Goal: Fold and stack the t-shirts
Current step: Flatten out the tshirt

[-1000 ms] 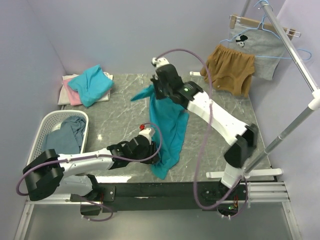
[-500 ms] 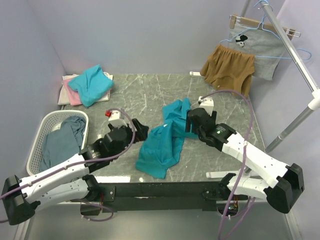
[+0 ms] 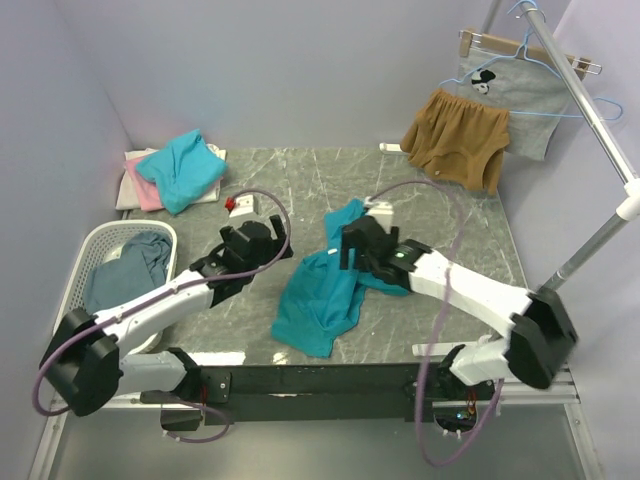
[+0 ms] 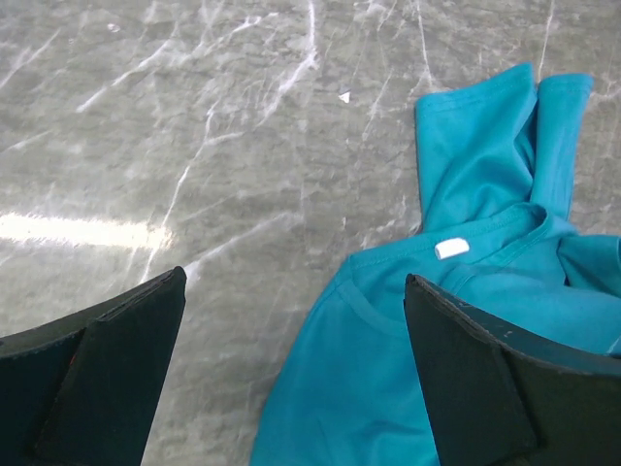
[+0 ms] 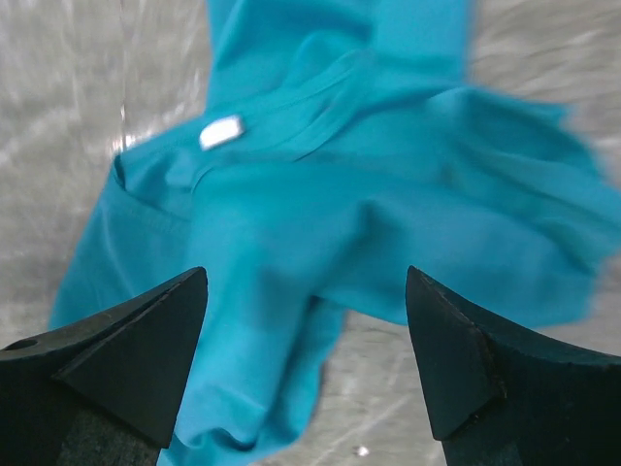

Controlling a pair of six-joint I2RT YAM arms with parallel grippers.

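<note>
Teal tee lies crumpled mid table. Left hand & right hand both spread wide, holding nothing. Flattening step imo. Next move needs corners pinched & tee pulled flat b4 folding.

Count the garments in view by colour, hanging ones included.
Teal t-shirts: 2
Pink t-shirt: 1
White t-shirt: 1
Slate-blue t-shirt: 1
Tan-brown shorts: 1
Grey printed garment: 1
Total: 7
</note>
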